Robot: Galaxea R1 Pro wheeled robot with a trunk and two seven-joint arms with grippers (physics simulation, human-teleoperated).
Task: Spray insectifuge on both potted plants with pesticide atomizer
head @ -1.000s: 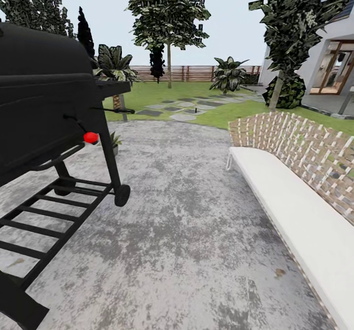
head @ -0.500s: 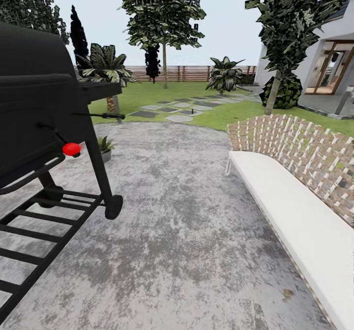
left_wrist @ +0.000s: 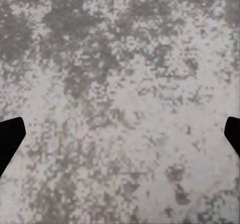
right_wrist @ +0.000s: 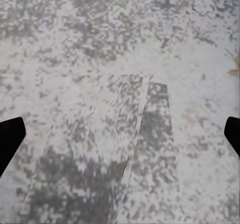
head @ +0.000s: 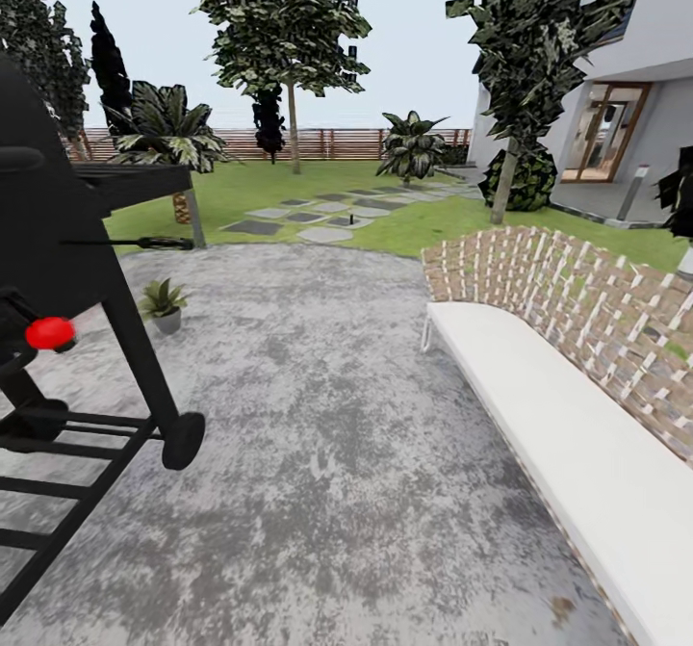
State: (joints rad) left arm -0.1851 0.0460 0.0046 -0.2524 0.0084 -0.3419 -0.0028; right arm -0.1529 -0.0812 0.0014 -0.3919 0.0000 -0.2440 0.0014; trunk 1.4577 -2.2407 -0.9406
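The mottled grey patio (head: 337, 415) is occupied by a potted plant (head: 164, 302), a black grill (head: 67, 319) and a white-cushioned bench (head: 568, 415).

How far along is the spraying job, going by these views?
Early: nothing looks done. The left pincer and right pincer are both open and empty over the grey patio. One potted plant stands beyond the black grill, with no spray on it that I can make out. Left: find the atomizer, grasp it, spray both plants.
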